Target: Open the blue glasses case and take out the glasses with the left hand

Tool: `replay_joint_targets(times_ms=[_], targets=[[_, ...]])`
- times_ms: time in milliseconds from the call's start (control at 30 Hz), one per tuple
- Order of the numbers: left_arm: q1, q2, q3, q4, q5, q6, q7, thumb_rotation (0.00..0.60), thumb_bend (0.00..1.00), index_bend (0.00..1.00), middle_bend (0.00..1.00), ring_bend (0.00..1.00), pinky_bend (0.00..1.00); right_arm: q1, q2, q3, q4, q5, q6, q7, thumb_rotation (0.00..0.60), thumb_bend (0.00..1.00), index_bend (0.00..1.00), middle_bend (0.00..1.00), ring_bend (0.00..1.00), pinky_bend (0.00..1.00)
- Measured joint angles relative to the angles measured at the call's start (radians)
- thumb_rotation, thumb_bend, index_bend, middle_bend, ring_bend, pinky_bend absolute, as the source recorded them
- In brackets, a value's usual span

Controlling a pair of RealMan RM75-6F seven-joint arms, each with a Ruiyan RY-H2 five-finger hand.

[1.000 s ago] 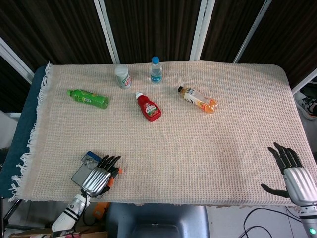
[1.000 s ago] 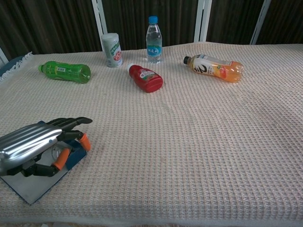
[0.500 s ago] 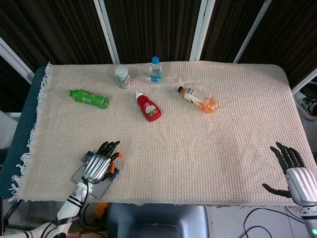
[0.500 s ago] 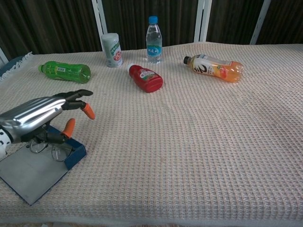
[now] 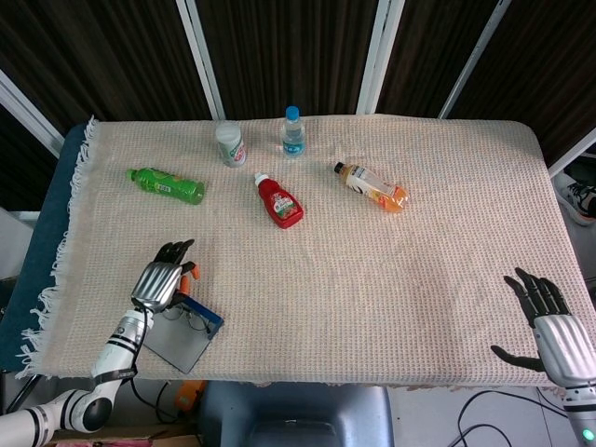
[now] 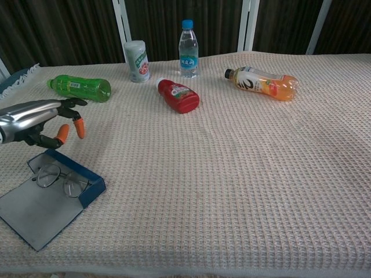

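The glasses (image 5: 189, 315) lie in the open blue glasses case (image 5: 182, 333) near the worktop's front left edge in the head view, just below the left hand (image 5: 160, 282). In the chest view, that hand (image 6: 40, 121) hovers above, fingers loosely curled, seemingly holding nothing.

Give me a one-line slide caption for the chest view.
Left hand hovers above the open blue glasses case, glasses inside.
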Motion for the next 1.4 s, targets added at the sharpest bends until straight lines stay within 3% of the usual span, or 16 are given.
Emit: replay_joint_targets(times_ms=[200,900,1000,1067,1133,1400], targets=[[-0.012,0.014,0.019,0.042,-0.033,-0.038,-0.010,0.600,0.76,0.48,0.00,0.00,0.00,-0.002,0.001,0.004,0.000,0.006,0.005,0.009,0.600,0.18,0.00,0.00,0.00,0.00],[0.008,0.133,0.110,-0.040,-0.087,-0.054,0.050,0.600,0.76,0.51,0.00,0.00,0.00,-0.002,-0.005,0.005,-0.004,0.006,0.003,-0.007,0.600,0.18,0.00,0.00,0.00,0.00],[0.017,0.152,0.120,-0.066,-0.069,-0.039,0.045,0.600,0.69,0.45,0.00,0.00,0.00,-0.002,-0.005,0.004,-0.004,0.006,0.003,-0.008,0.600,0.18,0.00,0.00,0.00,0.00],[0.023,0.159,0.124,-0.079,-0.042,-0.020,0.036,0.600,0.53,0.37,0.00,0.00,0.00,-0.002,-0.005,0.003,-0.005,0.004,0.002,-0.011,0.600,0.18,0.00,0.00,0.00,0.00],[0.029,0.162,0.124,-0.089,-0.008,0.005,0.020,0.600,0.46,0.33,0.00,0.00,0.00,-0.002,-0.006,0.002,-0.006,0.002,0.001,-0.013,0.600,0.18,0.00,0.00,0.00,0.00],[0.054,0.176,0.113,-0.160,0.162,0.117,-0.134,0.600,0.42,0.32,0.00,0.00,0.00,0.000,-0.007,0.000,-0.005,-0.001,-0.003,-0.016,0.600,0.18,0.00,0.00,0.00,0.00]])
